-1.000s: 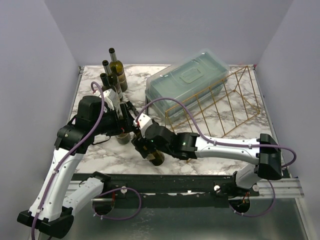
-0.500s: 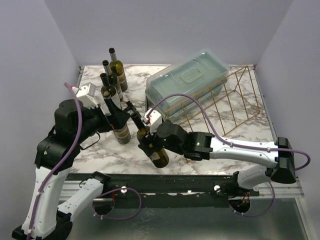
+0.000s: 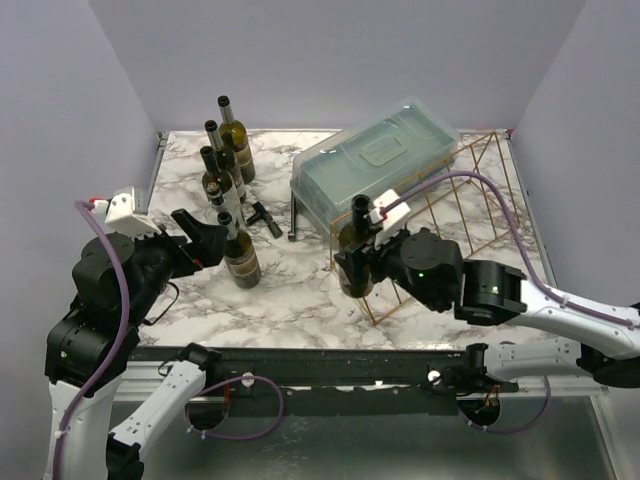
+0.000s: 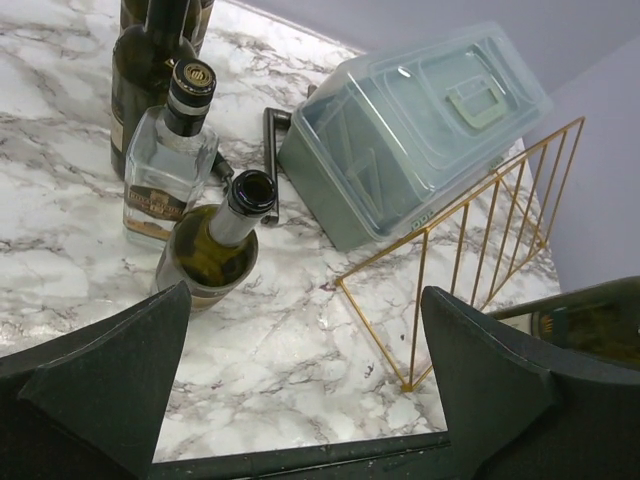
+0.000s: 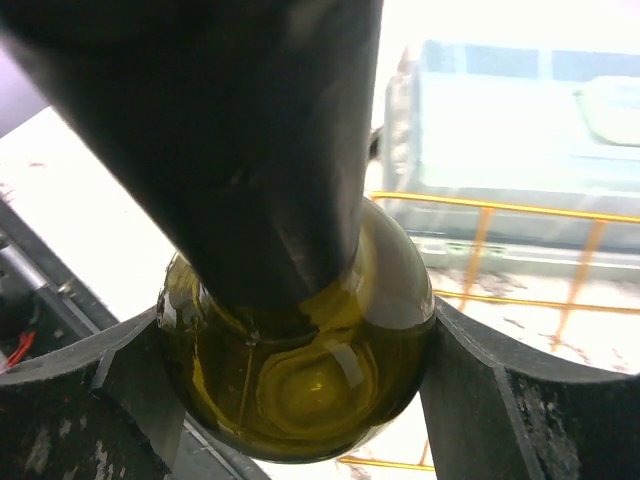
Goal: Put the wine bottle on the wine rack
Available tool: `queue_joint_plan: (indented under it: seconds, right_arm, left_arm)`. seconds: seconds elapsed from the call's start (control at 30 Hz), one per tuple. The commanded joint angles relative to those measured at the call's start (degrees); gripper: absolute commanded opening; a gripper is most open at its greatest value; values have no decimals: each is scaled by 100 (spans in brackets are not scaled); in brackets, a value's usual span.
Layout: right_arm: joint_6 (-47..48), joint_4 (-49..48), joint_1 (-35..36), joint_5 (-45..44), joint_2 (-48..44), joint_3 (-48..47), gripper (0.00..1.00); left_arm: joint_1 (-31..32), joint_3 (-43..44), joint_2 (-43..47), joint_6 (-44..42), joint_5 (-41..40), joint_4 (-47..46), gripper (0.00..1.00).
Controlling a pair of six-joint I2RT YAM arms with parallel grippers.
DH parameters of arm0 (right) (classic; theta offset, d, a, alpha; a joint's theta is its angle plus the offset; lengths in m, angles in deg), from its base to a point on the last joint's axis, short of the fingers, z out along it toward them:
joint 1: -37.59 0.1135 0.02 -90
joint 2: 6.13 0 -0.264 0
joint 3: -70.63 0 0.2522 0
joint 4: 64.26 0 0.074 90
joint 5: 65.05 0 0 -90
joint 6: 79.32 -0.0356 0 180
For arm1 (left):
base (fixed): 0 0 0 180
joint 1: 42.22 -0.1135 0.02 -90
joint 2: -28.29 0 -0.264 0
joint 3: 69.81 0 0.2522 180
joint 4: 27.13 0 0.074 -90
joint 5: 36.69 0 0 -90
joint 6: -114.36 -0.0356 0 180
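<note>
Bottle airborne: the right end effector (image 3: 352, 268) clamps the wine bottle (image 5: 300, 370) round its body, neck up, over the desk (image 3: 290, 300) at the near end of the wine rack (image 3: 455, 210), seemingly not yet touching wire. Left end effector (image 4: 305, 300) hangs spread wide and empty, clear of the route.

Your white marbled table (image 3: 300, 295) carries it all. Just ahead of your left gripper (image 4: 307, 292) an open green bottle (image 4: 215, 235) stands upright. A clear square bottle (image 4: 165, 170) stands just behind it, with dark bottles (image 3: 232, 140) farther back. Ahead and to its right lies a small black part (image 3: 262, 215). The wine rack (image 3: 450, 215) starts beside your right gripper (image 5: 295, 390) and runs off to its right. The plastic box (image 3: 375, 160) rests just beyond.
</note>
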Motion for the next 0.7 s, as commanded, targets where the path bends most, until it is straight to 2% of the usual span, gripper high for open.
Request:
queue_joint_plan:
  seconds: [0.0, 0.13, 0.23, 0.4, 0.57, 0.67]
  right_arm:
    - [416, 324, 7, -1377, -462, -284, 0]
    - [1131, 273, 13, -2204, -798, 115, 1]
    - [1963, -457, 9, -2682, -1199, 714, 1]
    - [2819, -1634, -11, -2918, -1798, 1328, 1]
    - [2901, -1679, -111, -3059, -1682, 1342, 1]
    - [2686, -1355, -661, -2771, -1385, 1170, 1]
  left_arm:
    - [-3, -163, -168, -90, -117, 110, 99]
    - [-4, -270, -202, -143, -55, 111, 99]
    - [-4, -315, -217, -173, 36, 119, 99]
    - [-4, -364, -229, -154, 225, 119, 99]
    - [-3, -429, -223, -121, 311, 115, 99]
    - [-4, -462, -230, -100, 351, 118, 99]
